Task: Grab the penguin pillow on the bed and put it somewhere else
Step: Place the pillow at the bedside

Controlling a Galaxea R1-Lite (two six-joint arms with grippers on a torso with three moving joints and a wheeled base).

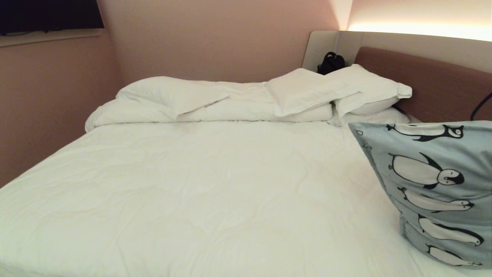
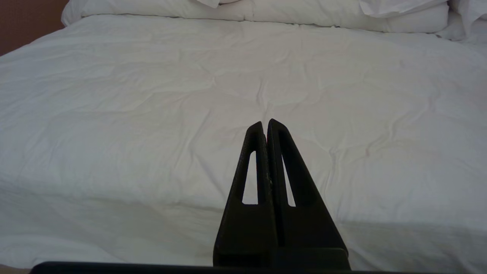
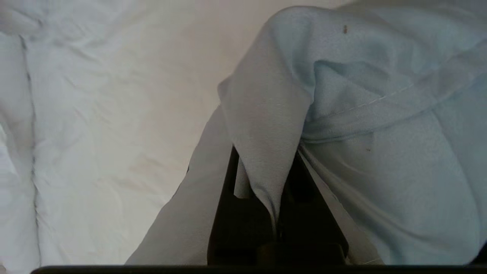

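The right gripper (image 3: 276, 213) is clamped on a fold of pale blue cloth at the edge of the penguin pillow (image 1: 434, 188), whose fabric drapes over both black fingers. The pillow stands up on edge at the right side of the bed (image 1: 192, 200), its row of penguins turned sideways, with its top corner in front of the white pillows (image 1: 346, 92) near the brown headboard (image 1: 434, 84). To its left a wide stretch of white sheet lies open, reaching the folded duvet (image 1: 215, 111) along the wall. The left gripper (image 2: 265, 127) hangs above the sheet near the bed's front edge, fingers pressed together and holding nothing.
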